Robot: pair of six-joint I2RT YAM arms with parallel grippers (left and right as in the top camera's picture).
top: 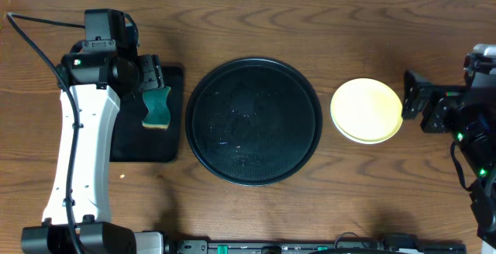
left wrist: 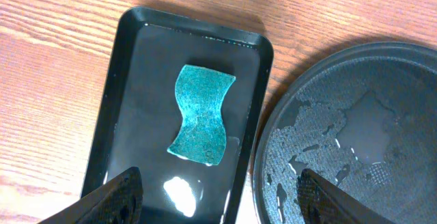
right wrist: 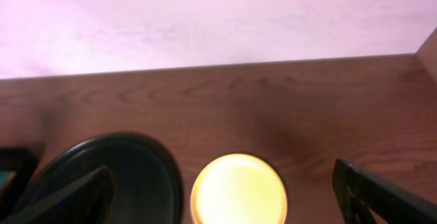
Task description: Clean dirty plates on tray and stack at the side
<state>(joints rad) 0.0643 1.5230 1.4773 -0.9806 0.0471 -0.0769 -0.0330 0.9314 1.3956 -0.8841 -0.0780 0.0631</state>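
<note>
Hidden bits first. The plates (top: 366,111) sit as one stack with the yellow one on top. We see only a sliver of rim under it at 6 o'clock, so we can't tell the count of the lower ones. The right wrist view is blurred and crops the stack's near edge. The right arm (top: 473,122) is cut off by the frame overhead.

The stack sits on the worktop (top: 364,200) at the tray's (top: 252,121) 3 o'clock, near the rim but clear of it. The tray floor is wet, with scattered droplets.

The left claw (left wrist: 218,176) is part open, holding nothing, above the rectangular tray (left wrist: 143,80). The sponge (left wrist: 200,123) lies flat there, apart from both fingers. The right claw (right wrist: 222,169) is wide and also empty, at the stack's 3 o'clock.

The worktop is brown wood grain, and we see a pale wall (right wrist: 205,19) beyond its far edge.
</note>
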